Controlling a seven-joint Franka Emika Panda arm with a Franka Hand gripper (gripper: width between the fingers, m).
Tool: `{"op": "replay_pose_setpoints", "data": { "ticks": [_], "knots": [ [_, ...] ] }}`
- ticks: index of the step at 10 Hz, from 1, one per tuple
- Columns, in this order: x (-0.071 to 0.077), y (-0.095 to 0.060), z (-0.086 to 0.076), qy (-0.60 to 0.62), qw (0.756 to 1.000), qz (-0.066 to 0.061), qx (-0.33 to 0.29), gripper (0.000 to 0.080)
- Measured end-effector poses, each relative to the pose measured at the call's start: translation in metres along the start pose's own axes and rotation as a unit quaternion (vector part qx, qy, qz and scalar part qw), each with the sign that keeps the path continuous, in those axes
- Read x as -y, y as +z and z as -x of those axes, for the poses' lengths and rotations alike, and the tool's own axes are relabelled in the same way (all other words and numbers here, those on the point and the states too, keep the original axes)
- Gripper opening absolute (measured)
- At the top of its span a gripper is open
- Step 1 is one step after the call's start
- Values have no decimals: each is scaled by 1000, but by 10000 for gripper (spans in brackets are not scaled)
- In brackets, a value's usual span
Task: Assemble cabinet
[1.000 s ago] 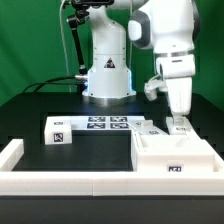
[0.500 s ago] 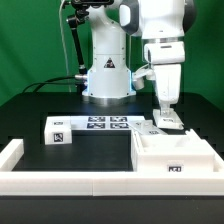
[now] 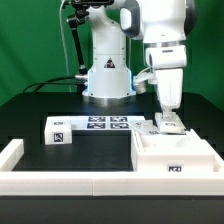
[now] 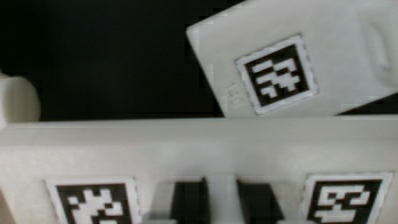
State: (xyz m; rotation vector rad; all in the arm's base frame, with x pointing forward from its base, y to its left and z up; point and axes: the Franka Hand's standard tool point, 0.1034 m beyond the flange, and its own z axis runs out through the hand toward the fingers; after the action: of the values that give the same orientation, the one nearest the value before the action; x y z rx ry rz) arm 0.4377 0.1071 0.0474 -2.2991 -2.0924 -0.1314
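Observation:
The cabinet's open white box (image 3: 176,156) lies at the exterior view's right front, one tag on its front wall. My gripper (image 3: 168,117) points straight down just behind it. It is shut on a small flat white cabinet panel (image 3: 169,126) held above the table against the box's rear. In the wrist view the dark fingers (image 4: 187,200) stand close together with a thin white strip between them, and the panel's tags (image 4: 89,202) lie on either side. Another tagged white panel (image 4: 276,75) lies tilted beyond it. A loose white tagged block (image 3: 57,130) sits at the exterior view's left.
The marker board (image 3: 108,123) lies flat in front of the robot base (image 3: 107,75). A low white border rail (image 3: 12,157) runs along the front and the exterior view's left. Black tabletop shows between the block and the box.
My gripper has shifted toward the exterior view's left, and the small white panel under it has moved with it. In the last half second it moved a little toward the box.

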Motion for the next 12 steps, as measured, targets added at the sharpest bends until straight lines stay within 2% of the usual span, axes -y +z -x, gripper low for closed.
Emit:
{"op": "replay_pose_setpoints", "data": {
  "ticks": [3,10,12],
  "knots": [
    [-16,-3,-1,5,1000,7,-2,70],
    [-19,-8,-1,6,1000,6,1,70],
    [-21,-5,3,7,1000,5,0,70]
  ]
}}
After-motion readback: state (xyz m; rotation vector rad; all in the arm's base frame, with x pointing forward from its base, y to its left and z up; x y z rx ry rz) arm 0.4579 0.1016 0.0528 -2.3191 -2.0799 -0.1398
